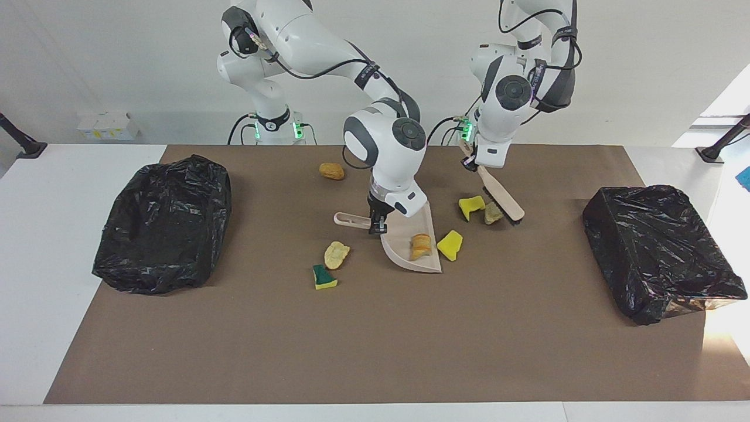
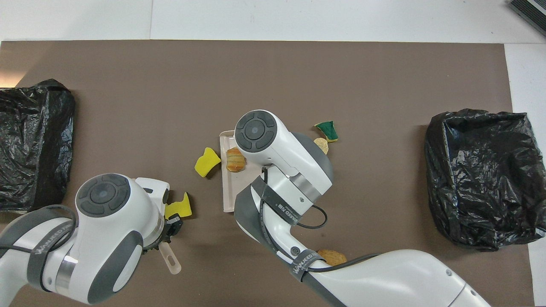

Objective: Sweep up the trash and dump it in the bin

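I see two black-bagged bins (image 1: pixel 167 225) (image 1: pixel 656 252) at the table's (image 1: pixel 351 340) ends. My right end effector (image 1: pixel 375 224), pinching the dustpan (image 1: pixel 413 246) handle, keeps its lip flat. My left end effector (image 1: pixel 470 163), clamped on the brush (image 1: pixel 498 196), holds it slanting down, long axis pointing away from me. Just under its bristles lie two trash pieces (image 1: pixel 471 206) (image 1: pixel 492 214); another (image 1: pixel 450 245) touches the dustpan lip. I judge a low stroke toward the dustpan best.

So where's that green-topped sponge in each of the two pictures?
Facing view: the green-topped sponge lies low, at the view's left of the dustpan, just below a tan chunk.
Overhead view: the same sponge lies at the view's right of the dustpan, just above that chunk.
Shared landmark: the dustpan.
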`<state>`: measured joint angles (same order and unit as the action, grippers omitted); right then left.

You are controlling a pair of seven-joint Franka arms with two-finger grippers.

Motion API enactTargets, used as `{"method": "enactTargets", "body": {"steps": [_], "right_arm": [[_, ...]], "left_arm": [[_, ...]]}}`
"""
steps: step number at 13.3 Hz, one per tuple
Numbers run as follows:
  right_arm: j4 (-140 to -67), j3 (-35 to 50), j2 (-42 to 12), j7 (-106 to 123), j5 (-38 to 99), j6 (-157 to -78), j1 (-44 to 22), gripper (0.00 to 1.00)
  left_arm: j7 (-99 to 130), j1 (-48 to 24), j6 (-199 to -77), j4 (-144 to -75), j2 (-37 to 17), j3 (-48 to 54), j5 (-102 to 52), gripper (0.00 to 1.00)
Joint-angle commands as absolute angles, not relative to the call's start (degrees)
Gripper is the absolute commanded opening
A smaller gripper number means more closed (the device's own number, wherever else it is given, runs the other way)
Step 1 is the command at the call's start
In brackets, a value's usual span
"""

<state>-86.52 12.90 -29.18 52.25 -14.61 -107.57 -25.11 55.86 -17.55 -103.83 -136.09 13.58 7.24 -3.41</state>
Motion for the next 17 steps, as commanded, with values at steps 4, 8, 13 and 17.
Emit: {"method": "enactTargets", "body": {"steps": [4, 8, 13, 17], "right_arm": [[-90.5, 13.7, -27.4, 55.2, -13.6, -112.1, -23.6, 0.0], [-90.4, 13.7, -27.3, 55.1, -13.6, -112.0, -23.5, 0.0], [-90.4, 13.7, -27.2, 54.4, -13.6, -111.6, -23.6, 0.0], [-90.4, 13.7, -27.2, 54.1, -13.6, -111.4, -23.6, 0.0]], "left_arm": [[66.4, -19.9, -115.3, -144.8, 15.1, 6.7, -5.3, 0.0], [65.7, -23.6, -125.5, -142.3, 8.8, 6.7, -10.2, 0.0], [62.2, -26.1, -130.8, -131.7, 0.0, 7.0, -14.8, 0.0], [52.0, -29.9, -136.0, -128.4, -2.3, 7.2, -21.3, 0.0]]}}
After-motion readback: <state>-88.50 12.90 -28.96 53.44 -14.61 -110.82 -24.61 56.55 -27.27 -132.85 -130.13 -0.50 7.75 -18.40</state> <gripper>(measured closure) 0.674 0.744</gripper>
